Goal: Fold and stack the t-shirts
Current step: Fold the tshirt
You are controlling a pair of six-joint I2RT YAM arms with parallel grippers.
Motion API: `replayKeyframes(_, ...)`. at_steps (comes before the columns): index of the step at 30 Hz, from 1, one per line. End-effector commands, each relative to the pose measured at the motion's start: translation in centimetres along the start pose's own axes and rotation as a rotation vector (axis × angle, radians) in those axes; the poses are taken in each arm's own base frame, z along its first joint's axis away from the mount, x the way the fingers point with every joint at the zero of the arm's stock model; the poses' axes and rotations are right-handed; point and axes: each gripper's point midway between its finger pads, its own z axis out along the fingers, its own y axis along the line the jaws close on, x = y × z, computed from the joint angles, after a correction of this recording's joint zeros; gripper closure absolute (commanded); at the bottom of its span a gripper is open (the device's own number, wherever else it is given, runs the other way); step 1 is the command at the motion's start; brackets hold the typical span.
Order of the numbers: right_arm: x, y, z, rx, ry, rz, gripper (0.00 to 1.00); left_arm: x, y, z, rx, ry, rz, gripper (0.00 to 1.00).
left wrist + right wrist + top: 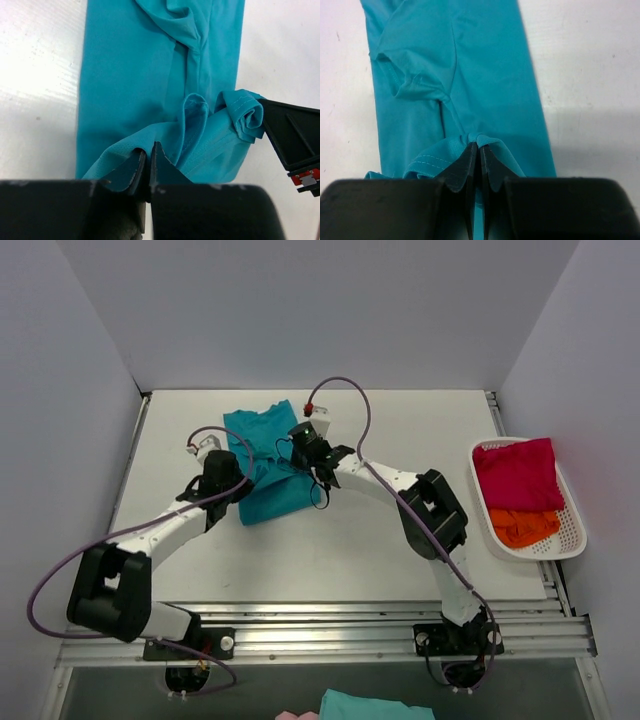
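Your left gripper (148, 150) is pinched shut on an edge of the teal shirt (262, 455). Your right gripper (479, 150) is pinched shut on another bit of the same shirt's edge.

The teal shirt lies on the table (400, 430), in the upper middle of the top view. It looks partly folded into a long strip. The pink shirt (515, 472) and the orange shirt (523, 526) sit in the white basket (481, 512) at the right side.

I think you are in the middle of a fold. Watch out for these things:
- Each gripper holds only a thin bit of cloth, so a fast pull could make it slip out.
- The cloth near the grippers is bunched and curled. If you lay it down like that, the fold could come out lumpy.
- If one gripper goes farther than the other, the fold could go crooked.
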Motion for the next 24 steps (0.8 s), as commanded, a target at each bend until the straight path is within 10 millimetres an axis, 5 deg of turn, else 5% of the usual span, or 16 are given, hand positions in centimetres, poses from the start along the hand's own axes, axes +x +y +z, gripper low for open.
replayKeyframes(1,-1.0,-2.3,3.2,0.04,0.016,-0.012,1.0,-2.3,-1.2,2.3,0.034,-0.039,0.006,0.88)
replayKeyframes(2,-1.9,-2.1,3.7,0.037,0.005,-0.003,0.99,-3.0,-1.7,2.9,0.048,-0.058,0.003,0.76)
replayKeyframes(3,-2.2,-2.8,4.5,0.042,0.011,0.006,0.85,-2.5,-0.9,4.2,0.027,-0.04,0.009,0.55)
replayKeyframes(4,-1.7,-3.6,5.6,0.058,0.024,0.01,0.67,-3.0,-0.3,5.0,0.014,-0.049,0.006,0.07)
replayKeyframes(6,-2.8,-4.5,6.6,0.068,0.008,0.03,0.22,-3.8,0.0,6.9,-0.007,-0.041,-0.002,0.06)
replayKeyframes(7,-3.4,-4.7,6.8,0.072,-0.002,0.032,0.06,-4.2,0.3,7.6,-0.019,-0.039,-0.008,0.06)
replayKeyframes(8,-3.8,-4.9,6.8,0.074,-0.01,0.035,0.0,-5.1,0.7,8.0,-0.031,-0.048,-0.019,0.06)
replayKeyframes(15,-8.3,-7.6,3.2,0.134,-0.116,0.055,0.0,-9.9,0.4,7.3,-0.052,-0.139,-0.058,0.06)
replayKeyframes(17,-7.6,-9.2,2.2,0.168,-0.116,0.059,0.0,-10.9,0.3,6.4,-0.055,-0.167,-0.043,0.06)
replayKeyframes(18,-9.1,-8.8,0.8,0.143,-0.16,0.075,0.0,-11.6,-0.1,5.7,-0.045,-0.183,-0.038,0.06)
replayKeyframes(19,-7.7,-9.8,0.4,0.156,-0.14,0.069,0.01,-11.6,-0.1,5.3,-0.04,-0.182,-0.026,0.06)
replayKeyframes(21,-8.9,-8.7,-1.4,0.093,-0.184,0.098,0.07,-11.5,-0.9,4.6,0.001,-0.173,-0.011,0.06)
replayKeyframes(24,-7.4,-6.8,-2.6,-0.008,-0.158,0.122,0.25,-10.2,-0.8,4.4,0.038,-0.151,-0.016,0.06)
